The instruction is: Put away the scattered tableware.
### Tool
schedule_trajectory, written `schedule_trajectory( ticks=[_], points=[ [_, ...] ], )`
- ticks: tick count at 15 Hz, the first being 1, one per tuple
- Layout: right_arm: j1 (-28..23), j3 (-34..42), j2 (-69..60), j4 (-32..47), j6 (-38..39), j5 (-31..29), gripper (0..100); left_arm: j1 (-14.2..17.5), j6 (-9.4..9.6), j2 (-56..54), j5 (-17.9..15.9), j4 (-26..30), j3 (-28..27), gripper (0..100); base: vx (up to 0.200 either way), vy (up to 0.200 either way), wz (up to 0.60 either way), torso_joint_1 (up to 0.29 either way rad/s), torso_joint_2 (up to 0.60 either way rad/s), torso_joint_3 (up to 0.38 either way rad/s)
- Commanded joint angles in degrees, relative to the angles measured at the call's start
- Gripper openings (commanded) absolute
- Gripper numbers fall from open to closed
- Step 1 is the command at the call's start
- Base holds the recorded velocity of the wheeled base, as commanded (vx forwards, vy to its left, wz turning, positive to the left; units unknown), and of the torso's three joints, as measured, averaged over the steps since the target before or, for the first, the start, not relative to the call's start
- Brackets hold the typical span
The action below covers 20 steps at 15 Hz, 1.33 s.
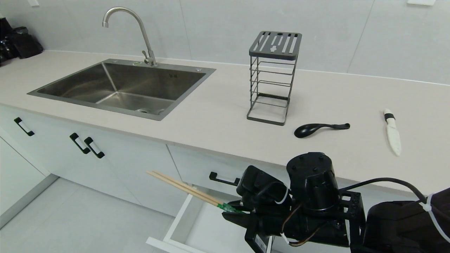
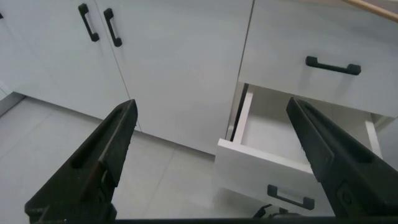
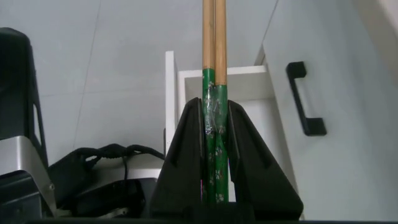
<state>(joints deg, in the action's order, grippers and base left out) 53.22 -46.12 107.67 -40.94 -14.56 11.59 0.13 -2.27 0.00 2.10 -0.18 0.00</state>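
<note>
Clamped by the right gripper [image 1: 230, 208] at their green-wrapped ends, the chopsticks [image 1: 182, 185] are held above the open drawer [image 1: 175, 225]; the left gripper [image 2: 210, 109] is spread wide, empty. Light, stiff and slick, they are judged best pinched together. Farther right, a spoon [image 1: 316, 129] and a knife [image 1: 392, 131] are seen lying on the counter [image 1: 218, 116].

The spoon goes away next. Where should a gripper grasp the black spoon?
Take the black spoon by its slim handle, from straight above, jaws closing across it: it lies flat on the counter, and its bowl is broad and rounded.
</note>
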Motion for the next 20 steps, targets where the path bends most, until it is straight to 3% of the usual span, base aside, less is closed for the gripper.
schedule_trajectory(
  ticks=[1,17,19,20],
  points=[
    [0.3,0.15,-0.26,-0.02,-0.03,0.01,0,0.04,-0.02,0.0,0.01,-0.08,0.0,100,0.0,0.0,0.0,-0.251,0.49,0.237],
    [0.21,-0.38,0.53,0.77,1.2,-1.57,0,0.04,-0.02,0.0,0.01,-0.08,0.0,100,0.0,0.0,0.0,-0.248,0.42,0.177],
    [-2.6,-0.03,0.79,1.3,1.37,-2.19,0,0.04,-0.02,0.0,0.01,-0.08,0.0,100,0.0,0.0,0.0,-0.081,0.28,0.115],
    [-3.04,-1.08,1.05,1.56,1.64,-5.35,0,0.04,-0.02,0.0,-0.08,-0.08,0.0,100,0.0,0.0,0.0,-0.027,0.27,0.046]
  ],
)
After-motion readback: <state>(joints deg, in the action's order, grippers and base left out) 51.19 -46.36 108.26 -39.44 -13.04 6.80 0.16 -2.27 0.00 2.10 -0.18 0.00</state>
